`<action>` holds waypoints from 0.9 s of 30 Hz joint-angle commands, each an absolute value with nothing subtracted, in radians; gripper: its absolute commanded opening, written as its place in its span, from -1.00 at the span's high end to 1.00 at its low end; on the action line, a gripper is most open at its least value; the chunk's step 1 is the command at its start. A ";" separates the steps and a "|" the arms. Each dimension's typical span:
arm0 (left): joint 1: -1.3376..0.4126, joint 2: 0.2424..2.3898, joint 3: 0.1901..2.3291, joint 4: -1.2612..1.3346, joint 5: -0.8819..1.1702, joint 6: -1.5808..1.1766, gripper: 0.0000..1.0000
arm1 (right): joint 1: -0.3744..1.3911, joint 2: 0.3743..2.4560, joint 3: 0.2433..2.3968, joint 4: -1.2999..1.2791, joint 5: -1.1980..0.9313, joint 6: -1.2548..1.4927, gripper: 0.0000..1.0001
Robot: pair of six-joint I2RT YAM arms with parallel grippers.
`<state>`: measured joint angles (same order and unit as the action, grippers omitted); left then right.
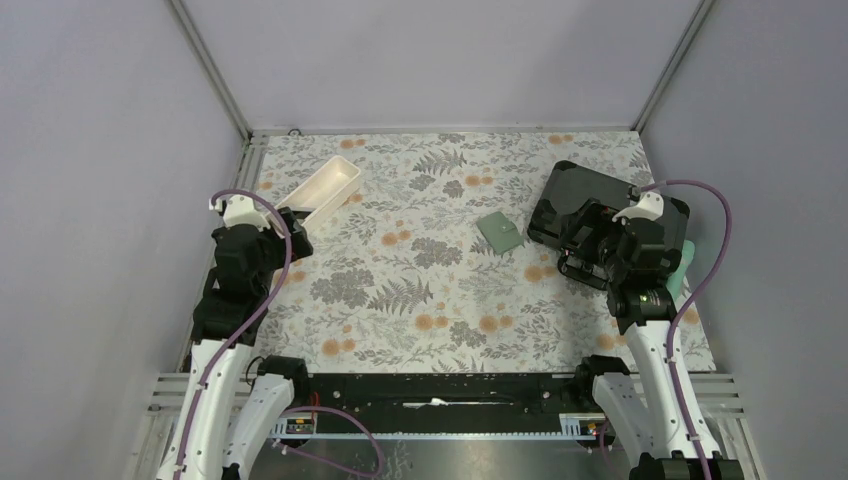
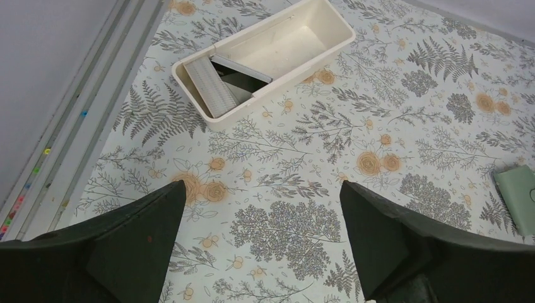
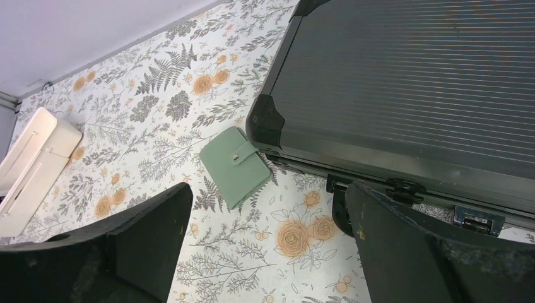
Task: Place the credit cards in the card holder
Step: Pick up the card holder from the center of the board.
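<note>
The credit cards lie in the near end of a white oblong tray (image 2: 303,38): a greyish card (image 2: 211,88) and a dark card (image 2: 238,77) lean against its wall. No gold-orange card shows. The sage-green card holder (image 1: 499,232) lies shut on the floral mat; it also shows in the right wrist view (image 3: 235,165) and at the right edge of the left wrist view (image 2: 520,197). My left gripper (image 2: 262,184) is open and empty, above the mat just short of the tray. My right gripper (image 3: 268,187) is open and empty, short of the card holder.
A large black hard case (image 1: 600,210) lies at the right, beside the card holder and under my right arm; its latches (image 3: 476,218) face my right gripper. The white tray (image 1: 325,190) sits at the back left. Grey walls and metal rails (image 1: 245,140) bound the mat.
</note>
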<state>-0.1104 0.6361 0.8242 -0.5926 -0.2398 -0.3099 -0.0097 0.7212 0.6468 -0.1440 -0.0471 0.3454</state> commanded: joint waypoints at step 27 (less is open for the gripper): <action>-0.106 0.567 0.807 -0.517 -0.072 -0.314 -0.98 | 0.352 1.170 0.828 -0.226 -0.101 0.251 -0.75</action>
